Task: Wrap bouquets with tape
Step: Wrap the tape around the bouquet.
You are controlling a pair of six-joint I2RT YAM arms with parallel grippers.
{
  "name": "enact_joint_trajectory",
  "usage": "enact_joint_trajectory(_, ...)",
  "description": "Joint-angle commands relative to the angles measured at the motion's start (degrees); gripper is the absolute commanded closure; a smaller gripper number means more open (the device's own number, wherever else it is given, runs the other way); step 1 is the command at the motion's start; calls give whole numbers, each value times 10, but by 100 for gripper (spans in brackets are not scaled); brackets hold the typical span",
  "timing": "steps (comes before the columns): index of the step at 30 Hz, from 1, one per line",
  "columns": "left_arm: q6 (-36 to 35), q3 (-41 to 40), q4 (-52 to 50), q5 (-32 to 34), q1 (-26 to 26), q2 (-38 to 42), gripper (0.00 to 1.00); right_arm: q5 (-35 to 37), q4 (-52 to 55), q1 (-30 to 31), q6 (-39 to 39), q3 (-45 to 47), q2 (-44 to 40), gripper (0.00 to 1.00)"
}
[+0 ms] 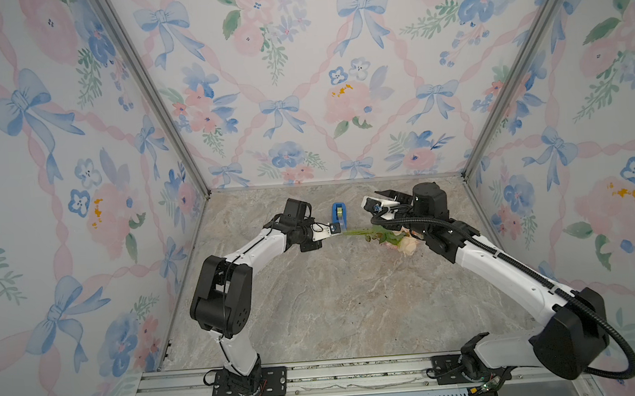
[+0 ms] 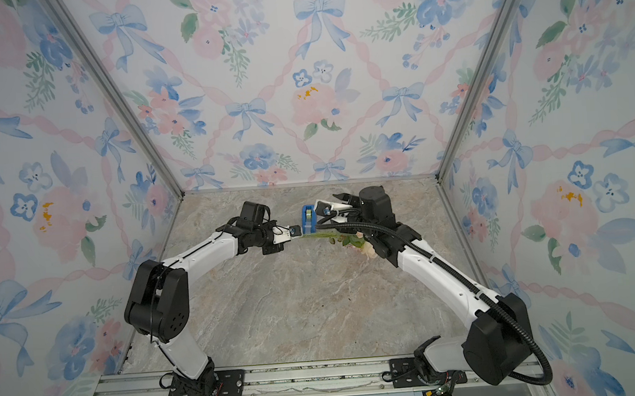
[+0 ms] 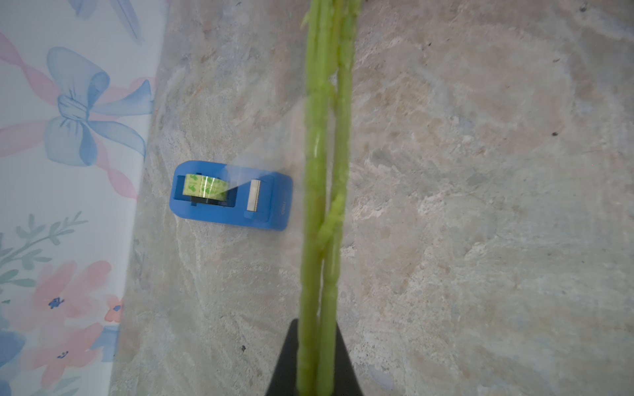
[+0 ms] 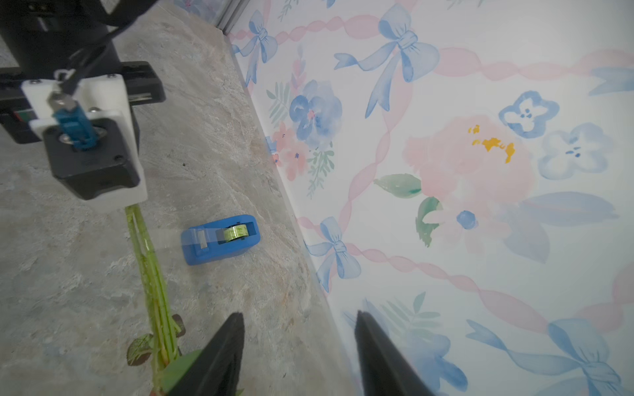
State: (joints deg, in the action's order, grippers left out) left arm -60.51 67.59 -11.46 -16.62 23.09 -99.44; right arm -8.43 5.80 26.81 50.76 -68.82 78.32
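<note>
The bouquet is over the table, blooms at 4 o'clock of the tape — the left gripper is clamped on its stems. The right gripper, at 2 o'clock of the tape, has its jaws apart — empty.

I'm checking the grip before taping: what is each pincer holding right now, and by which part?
The left pincer is shut on the bouquet, gripping its green stems near the bare end. The right pincer is open and holds nothing.
</note>
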Motion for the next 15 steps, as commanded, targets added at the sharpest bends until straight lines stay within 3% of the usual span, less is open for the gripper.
enact_joint_trajectory(1,-16,-57,141,33,19,49,100,-59,193,-13,-71,-60,44,44)
enact_joint_trajectory(8,-44,-208,401,82,37,111,100,-104,315,6,-67,-165,142,42)
enact_joint_trajectory(15,-88,-280,511,62,51,130,100,-129,445,18,-37,-318,273,42)
